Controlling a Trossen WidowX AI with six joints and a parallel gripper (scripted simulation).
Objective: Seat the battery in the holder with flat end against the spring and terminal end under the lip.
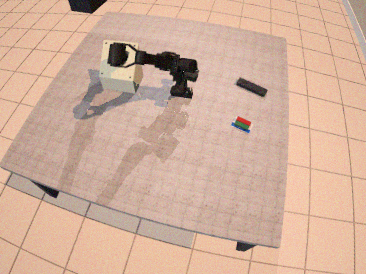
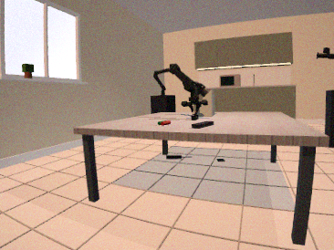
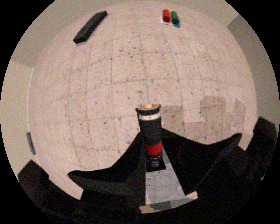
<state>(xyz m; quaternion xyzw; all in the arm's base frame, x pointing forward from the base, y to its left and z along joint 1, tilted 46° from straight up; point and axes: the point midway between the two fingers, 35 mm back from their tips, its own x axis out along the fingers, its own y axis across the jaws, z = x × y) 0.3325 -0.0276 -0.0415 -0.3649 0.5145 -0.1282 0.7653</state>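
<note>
Already in the seating stage, judging by how things lie: grasp done, seating not yet finished.

Spread across the table, only a few items. Toward its far left, the cream base block, taken as the reference for all else. Reaching rightward from the base block, the dark arm, bent downward at its end. Near the base block on that right side, the gripper, low over the table top and pinched on the battery. Well apart from the base block, farther right, a dark flat bar; slightly left of it and nearer the camera, a small red, green and blue piece, untouched.

Smallest of all, the battery: black with a red band and a pale far cap, lying between the ends of the small black holder, under the fingers.

Holder mostly hidden beneath the battery and the gripper.

Left to do: align, lower flat against spring and under lip, release gently, withdraw.
</note>
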